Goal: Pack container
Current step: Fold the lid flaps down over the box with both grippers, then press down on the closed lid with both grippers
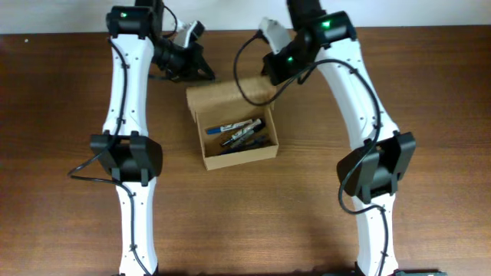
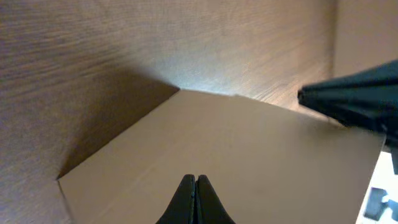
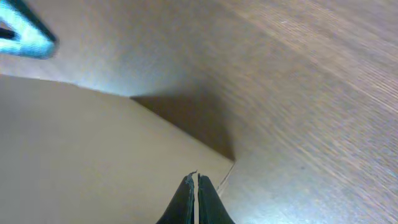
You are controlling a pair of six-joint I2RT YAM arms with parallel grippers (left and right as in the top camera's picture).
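The tan cardboard container (image 1: 242, 156) stands open mid-table with several pens and markers (image 1: 239, 132) inside. Its flap lid (image 1: 227, 97) lies back on the far side. My left gripper (image 1: 202, 73) is shut at the lid's far left corner. My right gripper (image 1: 270, 77) is shut at its far right corner. In the left wrist view the shut fingertips (image 2: 196, 182) sit over the plain lid (image 2: 249, 143), with the right gripper (image 2: 354, 102) dark at the right. In the right wrist view the shut fingertips (image 3: 192, 182) sit over the lid (image 3: 81, 149) near its corner.
The brown wooden table (image 1: 430, 92) runs all round the container. A pale wall edge (image 1: 61, 15) lies along the back. Both white arms reach from the front edge up past the container's sides.
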